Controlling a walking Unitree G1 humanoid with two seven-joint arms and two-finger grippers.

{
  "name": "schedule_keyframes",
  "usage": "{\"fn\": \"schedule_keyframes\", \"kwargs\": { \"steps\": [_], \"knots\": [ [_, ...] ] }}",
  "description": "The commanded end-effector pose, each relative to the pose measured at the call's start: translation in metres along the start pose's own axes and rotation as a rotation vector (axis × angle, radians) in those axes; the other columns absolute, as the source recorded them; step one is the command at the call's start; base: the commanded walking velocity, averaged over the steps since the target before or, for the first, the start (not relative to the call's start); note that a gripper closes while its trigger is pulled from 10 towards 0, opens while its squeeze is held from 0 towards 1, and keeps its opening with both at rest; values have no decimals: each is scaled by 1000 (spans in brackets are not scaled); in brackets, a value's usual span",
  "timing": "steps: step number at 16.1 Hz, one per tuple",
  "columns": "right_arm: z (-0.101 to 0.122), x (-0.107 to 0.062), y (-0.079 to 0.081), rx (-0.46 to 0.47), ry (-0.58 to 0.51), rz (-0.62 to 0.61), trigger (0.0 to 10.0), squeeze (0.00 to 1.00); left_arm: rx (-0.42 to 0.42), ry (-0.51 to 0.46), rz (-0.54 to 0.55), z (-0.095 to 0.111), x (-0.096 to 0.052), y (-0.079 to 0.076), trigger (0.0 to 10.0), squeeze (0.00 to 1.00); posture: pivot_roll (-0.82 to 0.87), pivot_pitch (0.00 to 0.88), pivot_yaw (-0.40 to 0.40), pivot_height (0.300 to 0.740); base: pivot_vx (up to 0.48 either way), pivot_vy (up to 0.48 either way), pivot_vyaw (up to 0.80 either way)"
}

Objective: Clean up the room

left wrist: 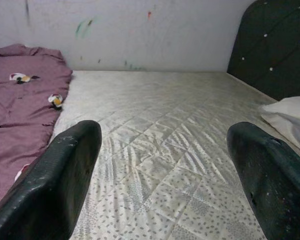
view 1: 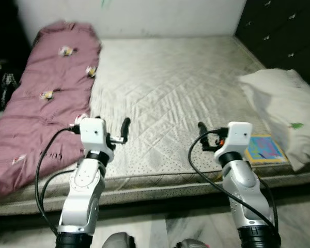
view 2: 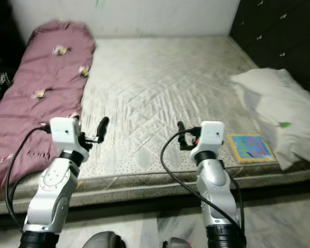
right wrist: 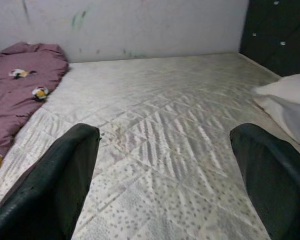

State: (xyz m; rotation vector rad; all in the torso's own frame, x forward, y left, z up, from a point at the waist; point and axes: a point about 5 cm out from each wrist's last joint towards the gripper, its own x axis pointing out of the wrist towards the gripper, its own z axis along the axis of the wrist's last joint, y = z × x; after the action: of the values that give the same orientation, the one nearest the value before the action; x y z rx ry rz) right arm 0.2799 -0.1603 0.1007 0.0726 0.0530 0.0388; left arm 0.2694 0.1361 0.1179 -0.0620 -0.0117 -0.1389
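A bare quilted mattress (view 1: 170, 82) lies before me. A maroon blanket (view 1: 46, 103) with small printed figures covers its left side. On the right rests a white pillow (view 1: 289, 108), and a colourful book (view 1: 263, 149) lies at the mattress's front right corner beside it. My left gripper (view 1: 125, 129) is held open over the front edge of the mattress, nothing between its fingers (left wrist: 60, 175). My right gripper (view 1: 201, 133) is open too, just left of the book, its fingers (right wrist: 270, 175) wide apart and holding nothing.
A dark tufted headboard (view 1: 284, 31) stands at the right. A white wall (view 1: 144, 15) runs along the far side. Dark items (view 1: 2, 77) sit in shadow left of the bed. Pale floor (view 1: 160, 232) shows at my feet.
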Motion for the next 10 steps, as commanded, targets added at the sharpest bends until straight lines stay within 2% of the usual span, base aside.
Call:
{"fn": "schedule_keyframes", "kwargs": {
  "steps": [1,3,10],
  "knots": [
    [4,2,2,-3,-12,8,10000,0,9,-20,-10,5,1,0,10000,0,-14,0,-6,740,0,0,0],
    [4,2,2,-3,-12,8,10000,0,5,-28,-20,5,0,-1,10000,0,-14,0,-5,740,0,0,0],
    [4,2,2,-7,-11,9,10000,0,8,-30,-28,6,1,-1,10000,0,-13,0,-7,740,261,0,0]
  ]
}}
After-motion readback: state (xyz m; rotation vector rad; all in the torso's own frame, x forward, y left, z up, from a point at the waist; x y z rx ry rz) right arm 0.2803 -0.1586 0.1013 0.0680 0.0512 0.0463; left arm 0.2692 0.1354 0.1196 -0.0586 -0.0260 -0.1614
